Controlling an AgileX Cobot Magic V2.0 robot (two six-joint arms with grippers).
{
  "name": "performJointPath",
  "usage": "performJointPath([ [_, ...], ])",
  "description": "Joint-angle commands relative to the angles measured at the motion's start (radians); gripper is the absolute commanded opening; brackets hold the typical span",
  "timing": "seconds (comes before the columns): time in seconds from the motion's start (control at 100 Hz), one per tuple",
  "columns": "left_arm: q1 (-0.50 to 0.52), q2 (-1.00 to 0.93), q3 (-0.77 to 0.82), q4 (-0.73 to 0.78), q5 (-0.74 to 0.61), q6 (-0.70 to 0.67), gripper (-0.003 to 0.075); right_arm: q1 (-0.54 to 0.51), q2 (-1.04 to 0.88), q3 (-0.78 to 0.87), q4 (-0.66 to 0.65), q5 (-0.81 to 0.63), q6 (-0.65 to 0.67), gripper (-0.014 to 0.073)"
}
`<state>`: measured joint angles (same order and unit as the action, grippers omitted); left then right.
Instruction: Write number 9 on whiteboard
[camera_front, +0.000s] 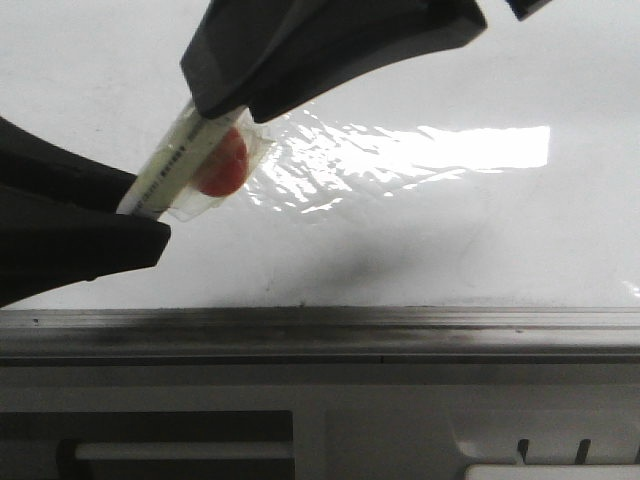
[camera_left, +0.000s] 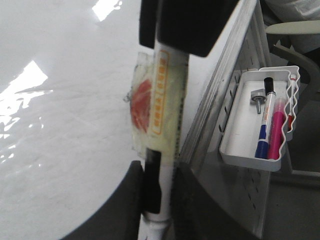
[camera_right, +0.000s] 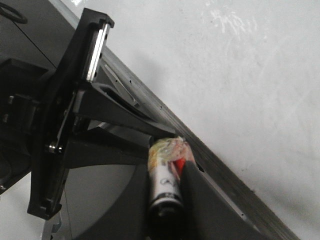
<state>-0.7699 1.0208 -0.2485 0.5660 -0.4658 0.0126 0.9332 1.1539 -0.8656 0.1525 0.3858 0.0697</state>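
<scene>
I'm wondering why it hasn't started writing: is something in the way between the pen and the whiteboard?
The left claw lies between the marker's tip and the whiteboard. The left claw and right claw both grip the marker and hide its tip, so a cap cannot be ruled out.

Front cam sits low & very close, facing fwd across the whiteboard (camera_front: 450, 230); both wrist cams look along their claws, sharing its taped marker (camera_left: 160, 110).
</scene>
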Motion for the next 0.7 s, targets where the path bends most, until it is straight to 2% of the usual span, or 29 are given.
performJointPath([
  [0.0,-0.006,-0.014,-0.026,-0.021,-0.086,-0.013,0.0050,-0.008,-0.015,-0.031,-0.024,-0.061,-0.010,-0.0076],
  [0.15,-0.006,-0.014,-0.026,-0.029,-0.086,-0.013,0.0276,-0.008,-0.015,-0.031,-0.024,-0.061,-0.010,-0.0076],
  [0.22,-0.006,-0.014,-0.026,-0.031,-0.086,-0.013,0.0326,-0.008,-0.015,-0.031,-0.024,-0.062,-0.010,-0.0076],
  [0.41,-0.006,-0.063,-0.026,-0.118,-0.060,-0.013,0.0329,-0.011,-0.027,-0.031,-0.024,-0.052,-0.010,-0.0075],
  [0.69,0.011,-0.324,-0.026,-0.358,0.059,-0.006,0.0329,-0.069,-0.130,-0.031,-0.025,-0.052,-0.007,-0.0075],
])
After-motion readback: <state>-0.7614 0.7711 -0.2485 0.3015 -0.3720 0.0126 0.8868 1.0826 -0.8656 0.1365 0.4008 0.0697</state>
